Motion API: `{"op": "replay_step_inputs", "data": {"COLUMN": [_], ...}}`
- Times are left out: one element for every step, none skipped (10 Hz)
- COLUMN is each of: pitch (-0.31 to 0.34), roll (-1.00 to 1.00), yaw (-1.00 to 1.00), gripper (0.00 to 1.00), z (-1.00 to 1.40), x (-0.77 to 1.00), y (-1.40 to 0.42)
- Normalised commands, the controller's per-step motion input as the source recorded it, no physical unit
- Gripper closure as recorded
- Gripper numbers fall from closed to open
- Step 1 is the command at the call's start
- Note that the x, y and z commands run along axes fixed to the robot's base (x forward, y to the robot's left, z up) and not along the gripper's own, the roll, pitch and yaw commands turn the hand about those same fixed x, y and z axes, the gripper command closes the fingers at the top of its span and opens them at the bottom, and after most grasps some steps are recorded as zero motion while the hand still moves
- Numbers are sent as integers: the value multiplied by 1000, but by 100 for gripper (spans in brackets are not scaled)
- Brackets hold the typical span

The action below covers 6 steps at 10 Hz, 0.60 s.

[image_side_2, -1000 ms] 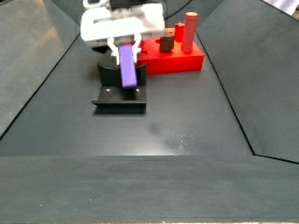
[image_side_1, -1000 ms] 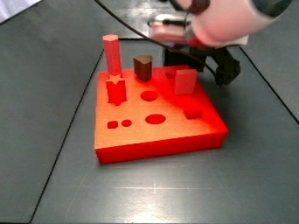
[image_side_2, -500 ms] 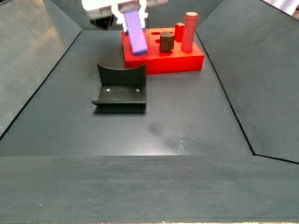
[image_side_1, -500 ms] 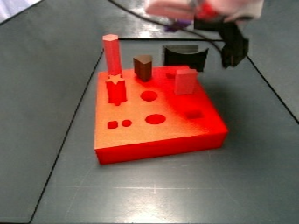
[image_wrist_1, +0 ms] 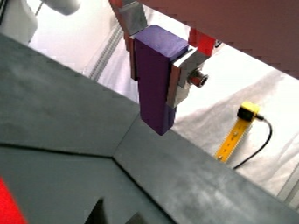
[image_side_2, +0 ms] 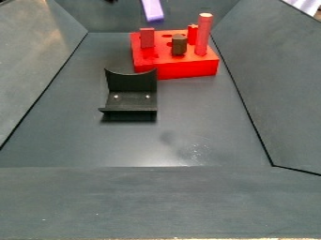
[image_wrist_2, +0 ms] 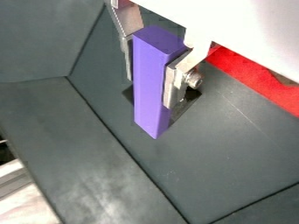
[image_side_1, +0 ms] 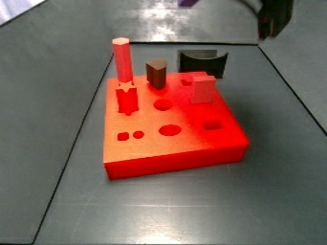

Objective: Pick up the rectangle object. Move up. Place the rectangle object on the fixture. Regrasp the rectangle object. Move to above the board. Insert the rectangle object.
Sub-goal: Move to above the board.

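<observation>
My gripper (image_wrist_1: 158,66) is shut on the blue-purple rectangle object (image_wrist_1: 155,79), which hangs lengthwise below the silver fingers (image_wrist_1: 184,74); it shows the same way in a wrist view (image_wrist_2: 152,79). It is high in the air: in both side views only its end shows at the upper edge (image_side_2: 154,11) (image_side_1: 189,3). The black fixture (image_side_2: 129,94) (image_side_1: 202,63) stands empty on the floor beside the red board (image_side_2: 175,64) (image_side_1: 173,129). A strip of the board shows in a wrist view (image_wrist_2: 251,74).
On the board stand red pegs (image_side_1: 122,59) (image_side_2: 202,30), a red square block (image_side_1: 202,89) and a short dark brown block (image_side_1: 156,73) (image_side_2: 178,44). Dark sloped walls (image_side_2: 51,84) ring the floor. A yellow tool (image_wrist_1: 239,122) lies outside the rig.
The gripper has lifted the rectangle object off the fixture and risen with it to the upper edge of both side views. The fixture is now empty.
</observation>
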Motion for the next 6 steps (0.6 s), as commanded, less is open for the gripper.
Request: {"op": "replay_step_inputs", "data": {"pitch": [-96, -75, -42, -12, -175, -177], "roll": [21, 10, -6, -11, -1000, -1000], "yaw": [31, -4, -39, -56, -97, -96], "gripper": [100, 100, 100, 100, 100, 100], "z": [875, 683, 438, 263, 480, 475], "x": [-49, -35, -22, -21, -505, -502], "y": [-132, -87, -45, -23, -1000, -1000]}}
